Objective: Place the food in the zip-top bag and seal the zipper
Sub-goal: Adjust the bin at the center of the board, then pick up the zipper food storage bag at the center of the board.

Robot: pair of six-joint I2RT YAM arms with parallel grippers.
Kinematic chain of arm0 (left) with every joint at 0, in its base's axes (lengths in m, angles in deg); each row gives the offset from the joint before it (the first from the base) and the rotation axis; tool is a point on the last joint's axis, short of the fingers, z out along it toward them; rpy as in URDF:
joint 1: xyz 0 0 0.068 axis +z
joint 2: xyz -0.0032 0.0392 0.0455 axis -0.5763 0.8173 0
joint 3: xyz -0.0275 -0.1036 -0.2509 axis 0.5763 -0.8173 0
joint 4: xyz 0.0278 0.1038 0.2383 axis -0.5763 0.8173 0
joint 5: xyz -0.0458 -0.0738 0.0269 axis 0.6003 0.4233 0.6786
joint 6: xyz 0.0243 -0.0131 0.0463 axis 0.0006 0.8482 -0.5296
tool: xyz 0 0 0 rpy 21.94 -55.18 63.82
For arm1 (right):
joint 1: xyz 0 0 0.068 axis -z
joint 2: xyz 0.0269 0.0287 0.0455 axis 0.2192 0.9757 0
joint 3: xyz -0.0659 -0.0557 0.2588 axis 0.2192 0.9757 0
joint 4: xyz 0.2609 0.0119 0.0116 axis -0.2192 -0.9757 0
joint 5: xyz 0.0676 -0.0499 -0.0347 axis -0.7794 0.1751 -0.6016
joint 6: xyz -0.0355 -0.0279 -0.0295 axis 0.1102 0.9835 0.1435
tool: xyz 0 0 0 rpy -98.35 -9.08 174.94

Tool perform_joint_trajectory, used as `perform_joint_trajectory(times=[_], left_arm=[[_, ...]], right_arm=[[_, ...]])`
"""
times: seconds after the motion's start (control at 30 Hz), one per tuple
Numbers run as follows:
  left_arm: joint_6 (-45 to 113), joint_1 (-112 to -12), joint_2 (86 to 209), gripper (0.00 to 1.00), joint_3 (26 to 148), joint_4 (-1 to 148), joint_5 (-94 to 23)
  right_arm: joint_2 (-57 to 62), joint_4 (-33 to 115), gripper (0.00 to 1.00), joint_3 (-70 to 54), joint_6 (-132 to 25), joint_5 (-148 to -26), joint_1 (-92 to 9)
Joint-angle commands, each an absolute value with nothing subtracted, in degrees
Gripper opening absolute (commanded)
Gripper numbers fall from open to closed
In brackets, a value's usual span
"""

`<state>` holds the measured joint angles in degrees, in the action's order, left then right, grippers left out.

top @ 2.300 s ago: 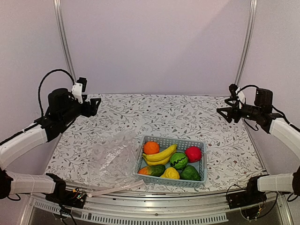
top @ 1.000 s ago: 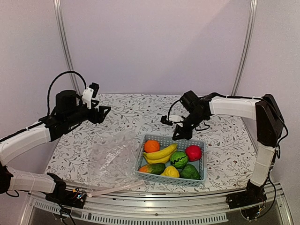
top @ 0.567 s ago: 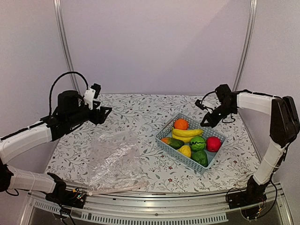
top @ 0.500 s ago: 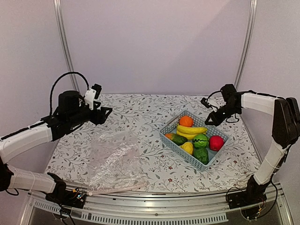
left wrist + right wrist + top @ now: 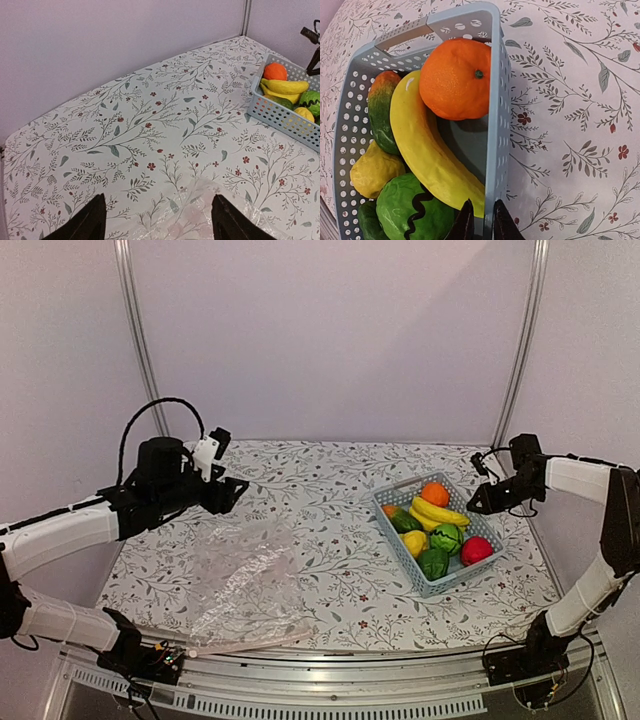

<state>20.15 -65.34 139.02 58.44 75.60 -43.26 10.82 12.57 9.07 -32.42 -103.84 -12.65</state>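
1. none of the food has reached the zip-top bag point(image 5: 245, 580). the orange point(image 5: 454, 80), banana point(image 5: 427, 150), watermelon point(image 5: 415, 210), lemon point(image 5: 372, 167) and green-orange piece point(image 5: 385, 110) lie packed in the basket point(image 5: 497, 100). the apple point(image 5: 477, 549) and pepper point(image 5: 433, 562) are in its near end.
2. the basket sits on the right side of the table point(image 5: 330, 480), well apart from the bag, which lies flat and empty at the near left.
3. the zipper point(image 5: 250, 643) runs along the bag's near edge. whether the mouth is parted or pressed shut cannot be told from here.
4. the right gripper point(image 5: 482, 220) has its claw narrow, one finger inside the basket's wall and one outside, so it looks pinched on that wall, not on any fruit.
5. the left gripper point(image 5: 157, 200) has its claw wide and holds nothing. it hovers over the bag's far edge, with the crinkled plastic well below its fingers.
6. judged from this, the task is at its very start. the mouth has to be opened and held, each of the seven pieces carried across and put inside, and the strip pressed closed along its whole width.
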Motion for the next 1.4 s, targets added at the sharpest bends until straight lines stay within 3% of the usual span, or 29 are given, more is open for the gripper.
perform_joint_trajectory(times=[0.0, 0.07, 0.13, 0.3, 0.53, 0.57, 0.6, 0.63, 0.67, 0.8, 0.93, 1.13, 1.37], left_arm=[[18.39, -66.52, 139.06, 0.72, 59.30, 77.45, -45.64], [18.17, -66.78, 138.67, 0.72, 59.22, 77.39, -46.21], [18.07, -67.56, 137.40, 0.74, 59.21, 77.25, -45.67], [14.47, -79.06, 135.24, 0.74, 64.18, 86.75, -53.23], [24.27, -100.54, 139.96, 0.76, 75.19, 105.12, -63.86], [25.57, -103.43, 141.24, 0.77, 76.47, 107.91, -66.22], [26.90, -106.88, 142.61, 0.92, 77.46, 111.12, -69.07], [28.94, -109.27, 144.18, 0.99, 78.36, 113.18, -73.18], [31.23, -111.41, 145.71, 1.00, 79.08, 115.33, -76.87], [38.21, -118.85, 151.54, 1.00, 79.27, 119.92, -85.07], [45.09, -125.60, 158.45, 0.99, 79.86, 125.95, -88.46], [63.02, -131.68, 172.75, 0.81, 85.41, 142.02, -89.47], [74.99, -138.02, 183.11, 0.80, 85.00, 152.95, -88.30]], right_arm=[[8.20, 9.40, 0.23, 11.25, -31.33, -110.30, -13.10], [6.46, 7.47, 0.38, 12.37, -30.48, -109.46, -13.05], [3.96, 5.36, 0.43, 13.26, -29.36, -108.90, -13.07], [-2.35, 3.20, 0.47, 14.30, -26.17, -106.70, -11.08], [-9.12, 6.66, 0.48, 13.63, -22.98, -110.10, -11.08], [-9.57, 8.54, 0.48, 14.17, -22.68, -111.09, -11.08], [-10.14, 10.46, 0.48, 14.72, -22.67, -112.38, -11.08], [-10.58, 12.88, 0.48, 15.48, -22.87, -113.46, -11.08], [-10.86, 15.60, 0.48, 16.54, -23.76, -114.37, -11.07], [-11.59, 21.63, 0.48, 18.53, -28.52, -120.13, -11.08], [-12.96, 23.39, 0.48, 20.75, -28.24, -116.13, -11.08], [-16.82, 23.08, 0.48, 23.60, -27.31, -116.50, -11.08], [-17.33, 23.19, 0.48, 23.73, -27.28, -116.87, -11.08]])
